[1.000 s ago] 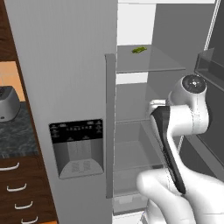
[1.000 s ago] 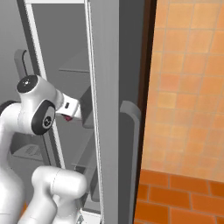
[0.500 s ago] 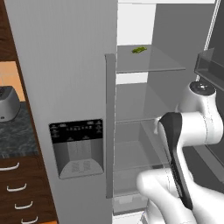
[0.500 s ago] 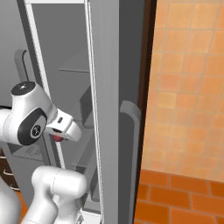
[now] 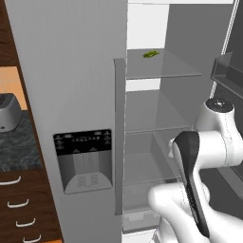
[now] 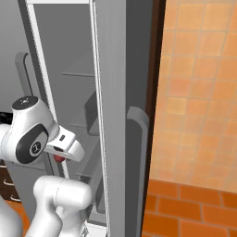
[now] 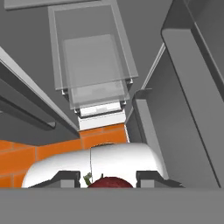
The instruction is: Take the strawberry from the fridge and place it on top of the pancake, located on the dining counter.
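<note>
The grey fridge (image 5: pixel 71 71) stands open in front of me, its shelves bare near the arm. In the right base view my gripper (image 6: pixel 62 155) hangs beside the open fridge door's edge (image 6: pixel 111 92), pointing down, with the dark-red strawberry (image 6: pixel 59 158) showing under the hand. The hand view looks down at the floor, and the strawberry (image 7: pixel 105 181) sits between the two fingertips (image 7: pixel 65 177), so the gripper (image 7: pixel 107 180) is shut on it. The pancake and the dining counter are out of view.
A small green leafy item (image 5: pixel 151 54) lies on the upper glass shelf (image 5: pixel 161 71). Door bins (image 5: pixel 228 71) jut out at the right. An orange tiled wall (image 6: pixel 199 92) and floor (image 6: pixel 185 208) lie to the right. A black-topped counter with a grey appliance (image 5: pixel 7 111) is at the left.
The arm has drawn back out of the fridge toward the door side and sunk lower. The hand has turned to point downward, still holding the strawberry.
</note>
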